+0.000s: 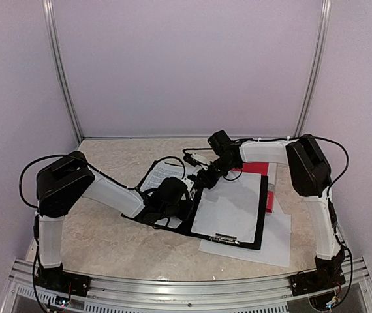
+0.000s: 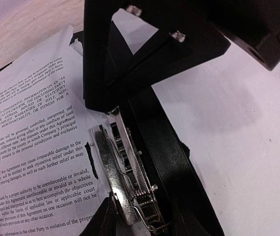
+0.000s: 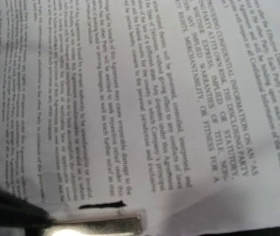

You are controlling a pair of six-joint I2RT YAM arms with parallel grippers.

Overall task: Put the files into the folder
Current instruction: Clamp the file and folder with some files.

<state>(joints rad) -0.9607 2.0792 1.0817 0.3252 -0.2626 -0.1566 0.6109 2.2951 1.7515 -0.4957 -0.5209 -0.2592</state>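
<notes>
A black folder [image 1: 189,225] lies open on the table. A printed file sheet [image 1: 156,175] lies on its left half, and blank file sheets [image 1: 232,205] cover its right half. My left gripper [image 1: 171,195] sits at the spine. In the left wrist view its fingers [image 2: 103,221] stand on either side of the folder's metal clip [image 2: 123,172], closed on it. My right gripper [image 1: 203,178] is shut, its tip [image 2: 100,101] at the far end of the clip. The right wrist view is filled by the printed sheet [image 3: 145,113], with the clip bar [image 3: 105,226] at the bottom.
Another white sheet [image 1: 274,244] lies under the folder's near right corner, on the marbled table [image 1: 108,241]. A red flat thing [image 1: 258,168] shows behind the folder's far right corner. Walls close in at the back and on both sides.
</notes>
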